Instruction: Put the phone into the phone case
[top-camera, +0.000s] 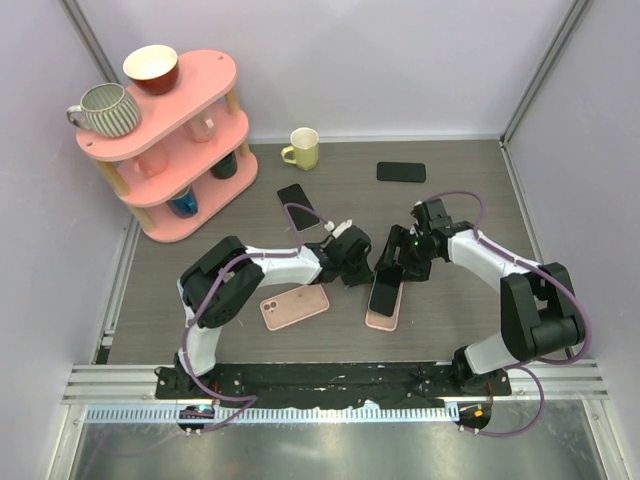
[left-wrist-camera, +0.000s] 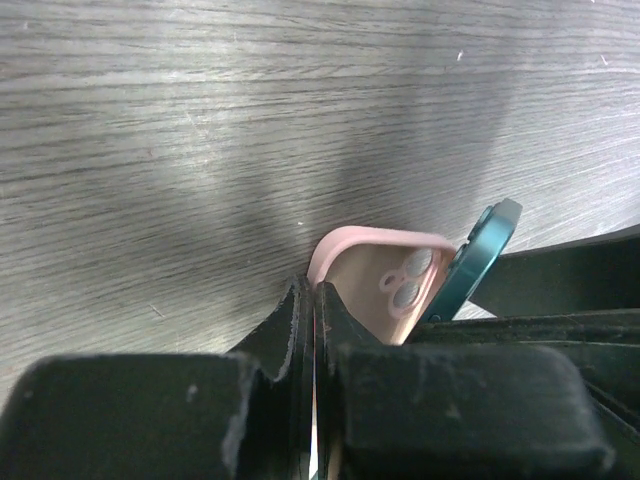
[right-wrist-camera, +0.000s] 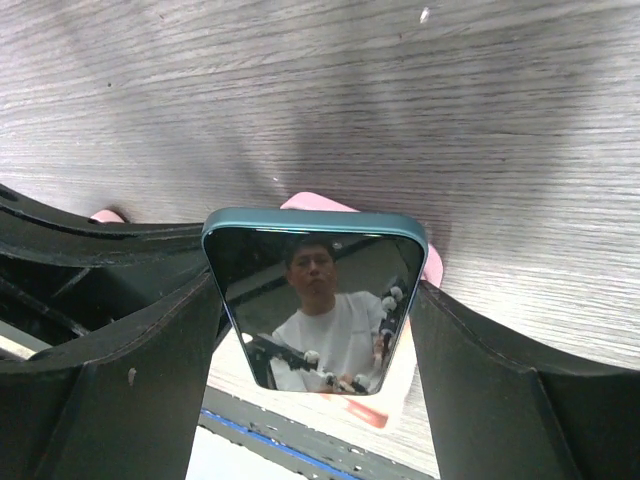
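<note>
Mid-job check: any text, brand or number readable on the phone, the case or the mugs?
None readable in any view.
phone: dark screen, only a reflection, no writing.
pink case: plain, no brand visible.
striped mug and yellow mug: no lettering visible.

Grey wood-grain tabletop (left-wrist-camera: 200, 120) matt and finely lined, teal-edged phone (right-wrist-camera: 315, 280) with glossy, mirror-like black glass, pink phone case (left-wrist-camera: 362, 285) smooth and matt, black plastic fingers (right-wrist-camera: 110, 400) of the right gripper (right-wrist-camera: 317, 305) dull, scuffed.

Lower part of the phone case (left-wrist-camera: 370, 285) behind the left fingers (left-wrist-camera: 285, 340); just one corner of the phone (left-wrist-camera: 481, 253) in sight
</note>
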